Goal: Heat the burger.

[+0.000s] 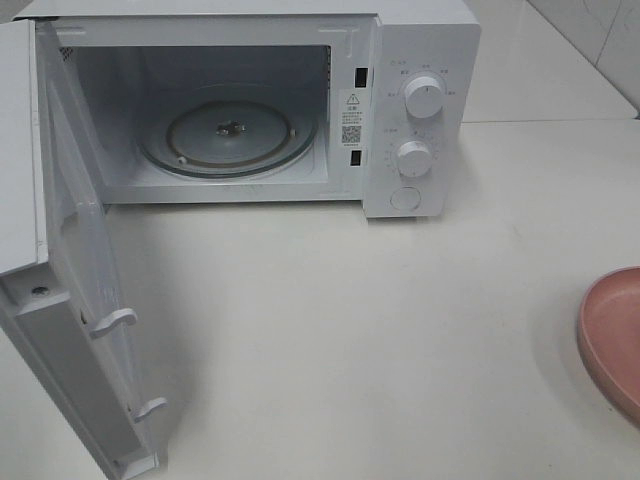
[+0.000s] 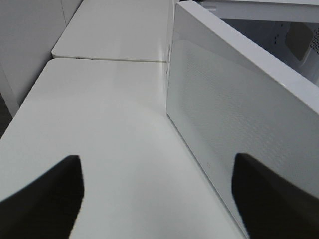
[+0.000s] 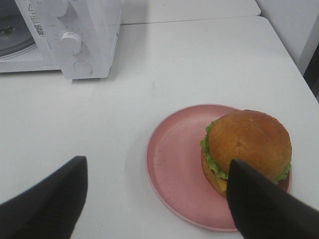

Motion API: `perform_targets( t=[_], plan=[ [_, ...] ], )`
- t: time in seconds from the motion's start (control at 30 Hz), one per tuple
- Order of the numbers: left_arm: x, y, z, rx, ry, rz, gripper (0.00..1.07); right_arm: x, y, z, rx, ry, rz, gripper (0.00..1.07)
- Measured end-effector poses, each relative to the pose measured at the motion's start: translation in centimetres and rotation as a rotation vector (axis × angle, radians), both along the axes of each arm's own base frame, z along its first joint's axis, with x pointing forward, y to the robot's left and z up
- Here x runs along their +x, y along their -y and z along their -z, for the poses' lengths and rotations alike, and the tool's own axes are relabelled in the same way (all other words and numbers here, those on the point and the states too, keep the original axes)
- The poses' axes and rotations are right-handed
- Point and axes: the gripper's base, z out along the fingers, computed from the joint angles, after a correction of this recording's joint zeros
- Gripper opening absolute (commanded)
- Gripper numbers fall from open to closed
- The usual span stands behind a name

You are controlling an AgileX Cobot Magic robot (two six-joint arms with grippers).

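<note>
The white surface (image 1: 400, 330) fills most of the overhead view and is bare across its middle. On it, in the upper part of that frame, stands the microwave (image 1: 420, 40), white, with two knobs and a round button on its panel at the upper right. Its door (image 1: 75, 300) is swung fully out toward the lower left of the frame, so the opening step looks done. Inside, the glass turntable (image 1: 228, 138) sits with nothing on it.

At the right edge of the overhead frame only a slice of the pink plate (image 1: 612, 335) shows. The right wrist view shows the whole plate, at lower right of the frame, well apart from the microwave at upper left. The burger (image 3: 246, 147) sits on the plate, toward its far right side, upright with the bun on top and lettuce frilling out below; it has not been lifted.

The right tool (image 3: 159, 199) hangs above the plate's near edge with its dark fingers spread wide, one of them overlapping the burger in the frame, and nothing between them. The left tool (image 2: 157, 199) is beside the door's outer face, fingers apart and holding nothing.

By my reading the task is early: door open, burger untouched. Left to do: grasp the burger or its plate, carry it onto the turntable, shut the door, and turn a knob.
</note>
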Motion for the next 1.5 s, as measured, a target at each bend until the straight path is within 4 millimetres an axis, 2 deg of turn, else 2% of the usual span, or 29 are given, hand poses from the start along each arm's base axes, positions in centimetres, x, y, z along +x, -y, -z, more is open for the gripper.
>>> perform_targets(
  t=[0.03, 0.07, 0.1, 0.13, 0.17, 0.2, 0.27, 0.3, 0.37, 0.5, 0.8, 1.07, 1.13, 1.33, 1.5],
  plan=[
    [0.3, 0.0, -0.1, 0.0, 0.003, -0.001, 0.53, 0.0, 0.0, 0.0, 0.0, 0.0, 0.0, 0.72],
    [1.2, -0.1, -0.4, 0.0, 0.005, -0.004, 0.38, 0.0, 0.0, 0.0, 0.0, 0.0, 0.0, 0.72],
    [1.2, -0.1, -0.4, 0.0, 0.005, -0.004, 0.38, 0.0, 0.0, 0.0, 0.0, 0.0, 0.0, 0.72],
    [1.6, -0.1, -0.5, 0.0, 0.003, -0.006, 0.3, 0.0, 0.0, 0.0, 0.0, 0.0, 0.0, 0.72],
    [2.5, -0.1, -0.7, 0.0, -0.007, -0.007, 0.15, 0.0, 0.0, 0.0, 0.0, 0.0, 0.0, 0.72],
    [2.5, -0.1, -0.7, 0.0, -0.007, -0.007, 0.15, 0.0, 0.0, 0.0, 0.0, 0.0, 0.0, 0.72],
    [3.9, -0.2, -0.5, -0.002, -0.033, -0.01, 0.0, 0.0, 0.0, 0.0, 0.0, 0.0, 0.0, 0.72],
    [3.9, -0.2, -0.5, -0.002, -0.033, -0.01, 0.0, 0.0, 0.0, 0.0, 0.0, 0.0, 0.0, 0.72],
    [5.5, -0.2, 0.3, -0.004, -0.068, -0.013, 0.0, 0.0, 0.0, 0.0, 0.0, 0.0, 0.0, 0.72],
    [6.9, -0.3, 1.5, -0.005, -0.066, -0.019, 0.0, 0.0, 0.0, 0.0, 0.0, 0.0, 0.0, 0.72],
    [10.4, -0.6, 4.5, -0.003, 0.065, -0.044, 0.0, 0.0, 0.0, 0.0, 0.0, 0.0, 0.0, 0.72],
    [13.4, -0.8, 5.2, 0.01, 0.175, -0.058, 0.0, 0.0, 0.0, 0.0, 0.0, 0.0, 0.0, 0.72],
    [14.6, -0.8, 5.6, 0.053, 0.195, -0.036, 0.0, 0.0, 0.0, 0.0, 0.0, 0.0, 0.0, 0.72],
    [16.4, -0.2, 7.0, 0.069, 0.162, 0.036, 0.0, 0.0, 0.0, 0.0, 0.0, 0.0, 0.0, 0.72],
    [17.6, 1.2, 8.1, 0.048, 0.176, 0.2, 0.0, 0.0, 0.0, 0.0, 0.0, 0.0, 0.0, 0.72]
  ],
)
